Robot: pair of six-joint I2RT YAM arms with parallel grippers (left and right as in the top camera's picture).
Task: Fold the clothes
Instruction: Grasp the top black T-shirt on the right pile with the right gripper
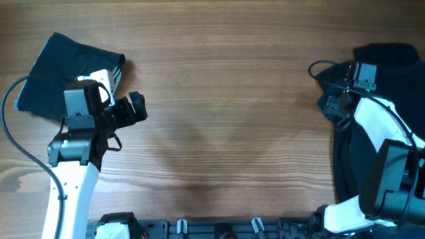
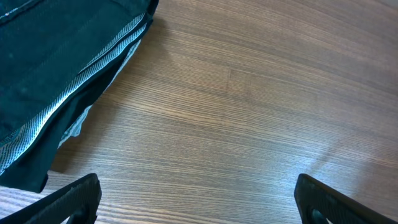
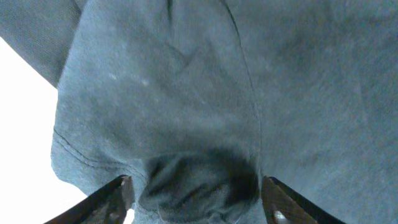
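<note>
A folded dark navy garment [image 1: 56,76] lies at the table's far left, with pale grey edges showing in the left wrist view [image 2: 56,56]. My left gripper [image 1: 135,109] is open and empty over bare wood just right of it [image 2: 196,196]. A second dark garment [image 1: 392,56] lies loose and rumpled at the far right, running down the right edge. My right gripper [image 1: 330,105] is at that garment's left edge. In the right wrist view its fingers [image 3: 196,193] are spread wide, with a bunched fold of the cloth [image 3: 186,93] between them.
The wooden table [image 1: 226,99] stretches between the two garments. A black rail with clips [image 1: 219,229] runs along the front edge. A black cable [image 1: 13,126] loops by the left arm, and another [image 1: 322,64] by the right wrist.
</note>
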